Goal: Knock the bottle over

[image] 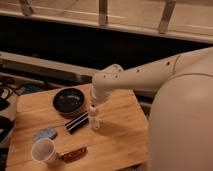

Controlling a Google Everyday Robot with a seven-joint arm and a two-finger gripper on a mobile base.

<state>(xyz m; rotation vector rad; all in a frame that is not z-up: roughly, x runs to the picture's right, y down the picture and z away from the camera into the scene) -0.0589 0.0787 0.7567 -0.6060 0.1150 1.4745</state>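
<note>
hovering the gripper directly over the white bottle, itself standing upright mid wooden table, just beside black strips. cannot tell whether open or gripping anything. risking pressing straight down instead of sideways, merely sliding it upright, or sweeping the strips toward the black bowl.

tbl: bottle, bowl, cup; fingers above

Readable text: none. Label on bottle: illegible. Position of gripper: just above the bottle's cap, over the table.
</note>
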